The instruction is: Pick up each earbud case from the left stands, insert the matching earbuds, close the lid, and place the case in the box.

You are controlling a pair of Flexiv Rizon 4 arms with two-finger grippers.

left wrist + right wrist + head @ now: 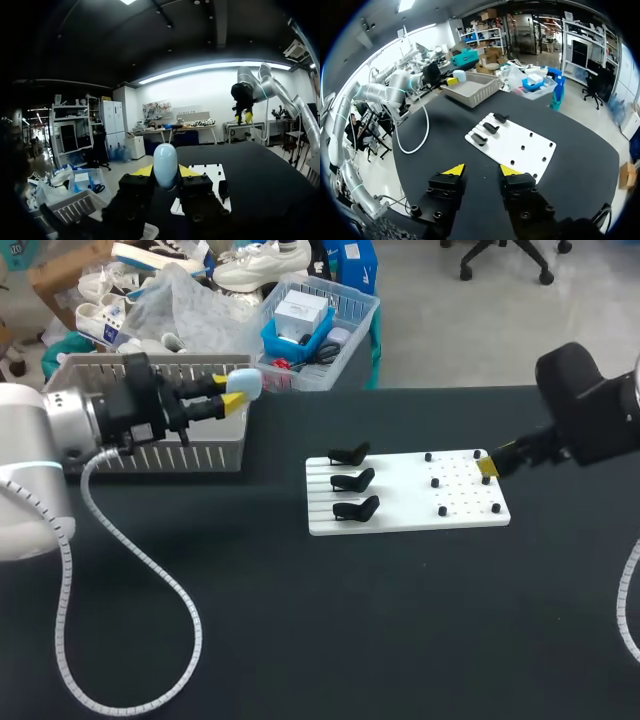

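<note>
The left tool point(230, 392) was clamped on the pale blue, egg-shaped earbud case point(246, 385), long axis along the fingers, seemingly above the right end of the grey slatted plastic box point(160, 455), whose inside was hidden. The right tool point(481, 170) stood partly open and empty; the case's lid seam was indistinct.

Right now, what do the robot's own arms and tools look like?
Left arm: rounded white-and-silver links, black wrist, a white coiled cable. Right arm: bulky black wrist housing. The left tool and right tool are black and boxy, with yellow-tipped fingers.
</note>
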